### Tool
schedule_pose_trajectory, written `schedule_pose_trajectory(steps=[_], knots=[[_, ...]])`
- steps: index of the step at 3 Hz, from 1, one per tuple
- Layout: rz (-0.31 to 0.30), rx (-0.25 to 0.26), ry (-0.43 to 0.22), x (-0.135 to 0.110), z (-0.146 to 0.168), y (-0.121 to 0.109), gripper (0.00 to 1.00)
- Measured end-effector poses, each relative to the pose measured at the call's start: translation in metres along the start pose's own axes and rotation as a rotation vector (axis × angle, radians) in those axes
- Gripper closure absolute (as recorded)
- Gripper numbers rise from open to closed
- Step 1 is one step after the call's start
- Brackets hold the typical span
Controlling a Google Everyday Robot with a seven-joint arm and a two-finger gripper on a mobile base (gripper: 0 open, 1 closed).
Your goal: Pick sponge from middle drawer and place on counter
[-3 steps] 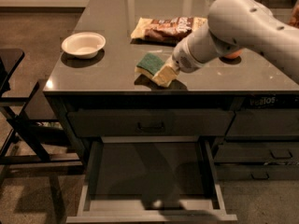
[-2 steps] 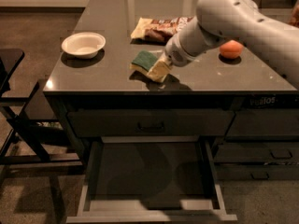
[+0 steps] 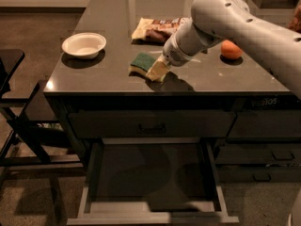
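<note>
The sponge (image 3: pixel 142 62), dark green on a yellow base, is low over the counter (image 3: pixel 108 79) near its front edge, touching it or just above it. My gripper (image 3: pixel 158 71) reaches in from the right and is opening at the sponge's right end. The middle drawer (image 3: pixel 150 216) is pulled open below, and its grey floor shows nothing inside.
A white bowl (image 3: pixel 83 44) sits at the counter's left. A brown-and-yellow snack bag (image 3: pixel 157 28) lies behind the sponge. An orange fruit (image 3: pixel 231 50) is at the right. A closed drawer with a dark handle (image 3: pixel 151 126) is above the open one. A dark chair (image 3: pixel 14 102) stands at the left.
My arm has carried the sponge leftward. The drawer stays open.
</note>
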State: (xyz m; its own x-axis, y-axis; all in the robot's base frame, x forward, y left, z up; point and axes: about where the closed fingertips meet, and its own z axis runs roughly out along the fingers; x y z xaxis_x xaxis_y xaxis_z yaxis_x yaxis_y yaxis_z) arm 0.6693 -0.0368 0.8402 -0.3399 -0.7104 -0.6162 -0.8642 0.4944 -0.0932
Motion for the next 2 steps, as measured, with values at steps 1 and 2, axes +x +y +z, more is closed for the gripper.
schedule_pose_trajectory(steps=[1, 2], knots=[[0.000, 0.000, 0.000, 0.0000, 0.0000, 0.0000, 0.58], [0.000, 0.000, 0.000, 0.0000, 0.0001, 0.0000, 0.34]])
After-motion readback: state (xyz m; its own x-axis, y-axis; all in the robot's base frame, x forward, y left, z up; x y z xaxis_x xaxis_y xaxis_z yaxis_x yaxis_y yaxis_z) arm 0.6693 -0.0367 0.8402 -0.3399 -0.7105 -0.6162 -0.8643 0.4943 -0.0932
